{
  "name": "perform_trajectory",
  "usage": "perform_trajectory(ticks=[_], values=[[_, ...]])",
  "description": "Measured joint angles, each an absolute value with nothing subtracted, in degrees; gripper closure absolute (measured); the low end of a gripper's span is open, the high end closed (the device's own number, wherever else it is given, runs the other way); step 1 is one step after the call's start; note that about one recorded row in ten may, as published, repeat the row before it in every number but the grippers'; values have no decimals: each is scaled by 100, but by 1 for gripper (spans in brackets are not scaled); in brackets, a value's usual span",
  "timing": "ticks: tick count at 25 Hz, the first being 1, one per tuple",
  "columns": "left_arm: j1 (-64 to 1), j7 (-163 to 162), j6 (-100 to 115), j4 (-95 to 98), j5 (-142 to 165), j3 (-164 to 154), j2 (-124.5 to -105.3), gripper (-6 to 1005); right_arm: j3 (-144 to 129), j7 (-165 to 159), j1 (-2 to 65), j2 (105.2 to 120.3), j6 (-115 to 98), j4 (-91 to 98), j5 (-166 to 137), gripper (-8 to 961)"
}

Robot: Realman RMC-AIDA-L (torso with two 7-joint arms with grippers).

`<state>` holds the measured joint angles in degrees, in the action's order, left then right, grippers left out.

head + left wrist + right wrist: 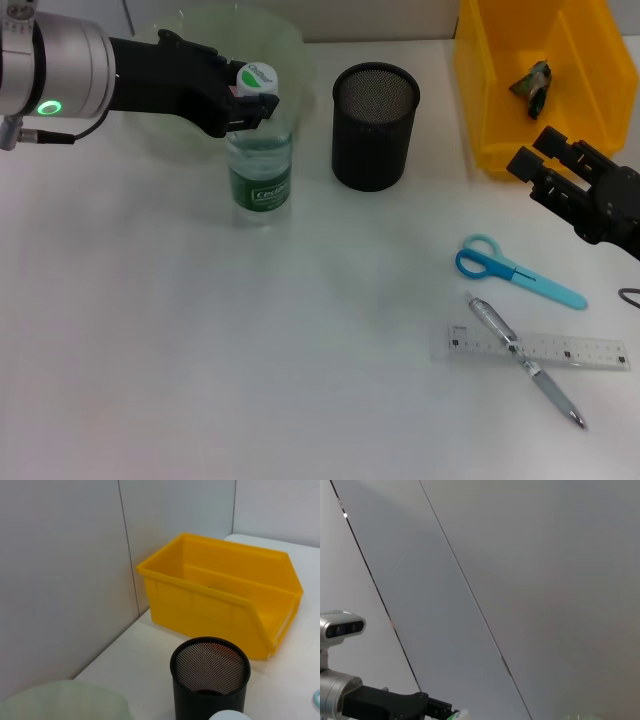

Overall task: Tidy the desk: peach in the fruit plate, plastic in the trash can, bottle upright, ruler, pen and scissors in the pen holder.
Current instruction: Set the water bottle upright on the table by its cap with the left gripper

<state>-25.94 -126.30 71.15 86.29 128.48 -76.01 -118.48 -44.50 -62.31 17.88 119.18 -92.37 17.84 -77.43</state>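
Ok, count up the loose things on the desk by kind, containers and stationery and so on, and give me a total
Containers: 3, a mesh holder, a yellow bin, a green plate
Stationery: 3, scissors, a pen, a ruler
Bottles: 1, a bottle
Scraps: 1, plastic in the bin
Total: 8

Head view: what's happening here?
The left gripper is at the neck of the bottle, which stands upright beside the mesh pen holder. The right gripper hovers near the yellow bin, which has a crumpled piece of plastic in it. Scissors, ruler and pen still lie on the desk, the pen across the ruler. No peach is visible.
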Motion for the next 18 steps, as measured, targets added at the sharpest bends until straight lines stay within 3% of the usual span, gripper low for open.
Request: perform_trajectory(ticks=[18], values=[[-2549,-12630,7003,8575,12830,-7601,-11856,573,-4471,-6231,1798,11918,-9228,1775,-7743,258]])
